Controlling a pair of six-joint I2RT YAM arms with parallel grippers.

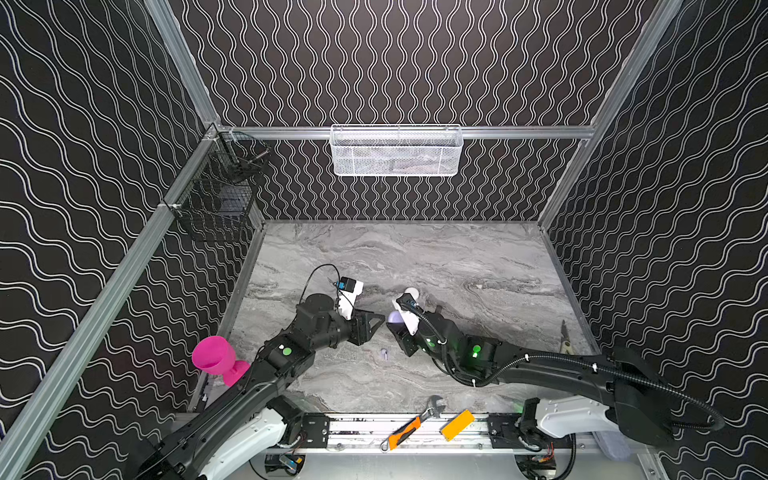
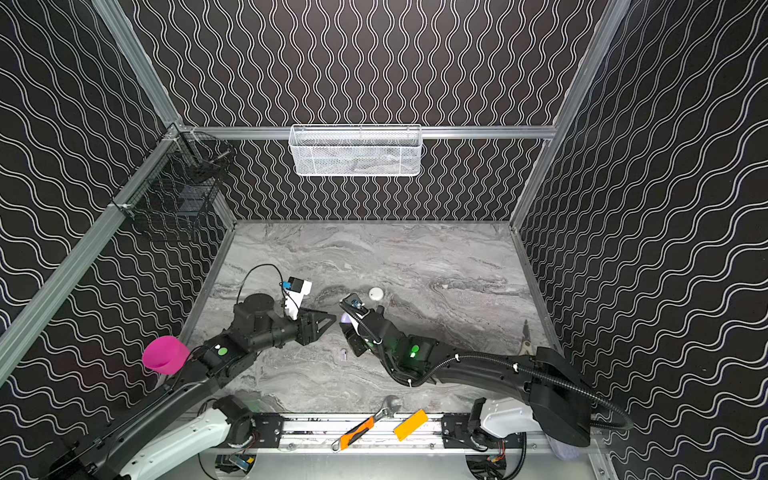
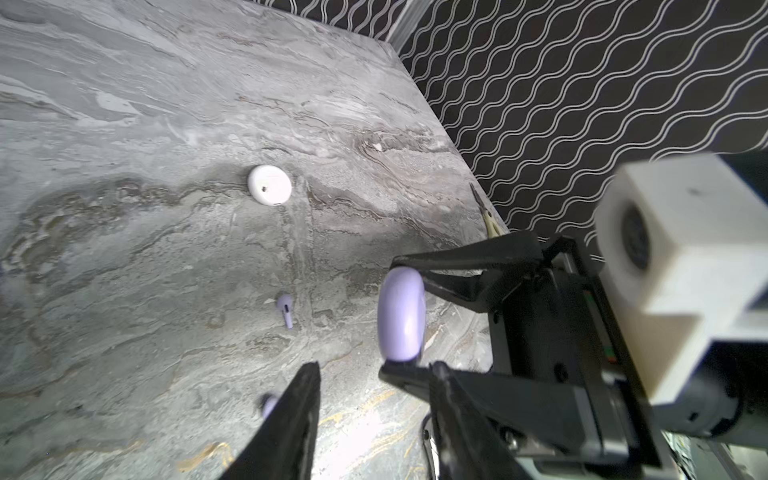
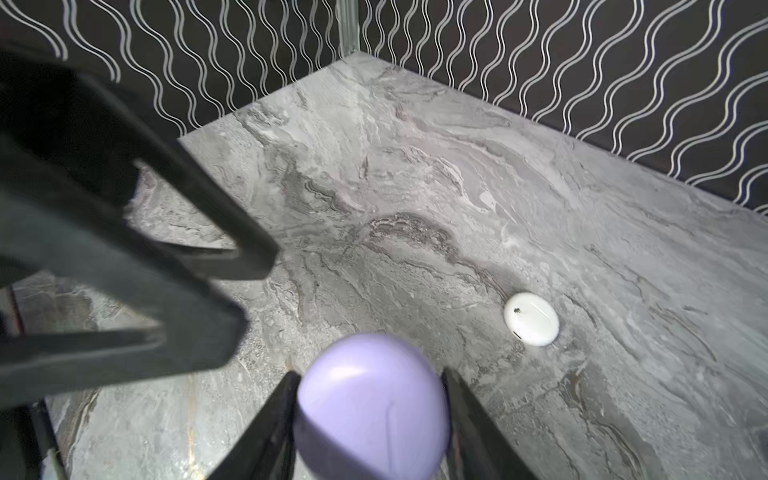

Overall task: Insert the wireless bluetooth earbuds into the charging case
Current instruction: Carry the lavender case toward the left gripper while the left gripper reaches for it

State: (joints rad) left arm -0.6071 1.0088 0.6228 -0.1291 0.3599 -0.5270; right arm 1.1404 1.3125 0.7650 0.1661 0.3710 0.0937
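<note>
1. Between my 2 grippers and a little toward the front rail (image 1: 361, 432), 1 small pale lavender stemmed plastic earbud (image 1: 383, 354) lies flat on the grey marble-patterned tabletop (image 1: 478, 257), touching neither gripper.
2. My right gripper (image 4: 370, 374) is clamped on the round pale lavender plastic charging case (image 4: 372, 411) and, as far as I can judge, holds it clear of the table. I see no gap at its seam, so I take it as closed.
3. My left gripper (image 1: 374, 323) points at that case from just beside it. Its jaws are partly apart with bare table between them, gripping nothing.
4. A blurred lavender bit (image 3: 268, 405) sits against the outside of 1 finger; I cannot tell whether it is a 2nd earbud.
5. From my left gripper the earbud lies below and toward the rail. Its stem seems to run roughly front to back, bulb toward the back wall (image 1: 395, 83), though it is tiny in both top views.
6. Both grippers are about equally near, but only my left is free, so I judge the pick falls to it.
7. A round white plastic case (image 4: 531, 319) rests on the table beyond, well apart from the earbud.
</note>
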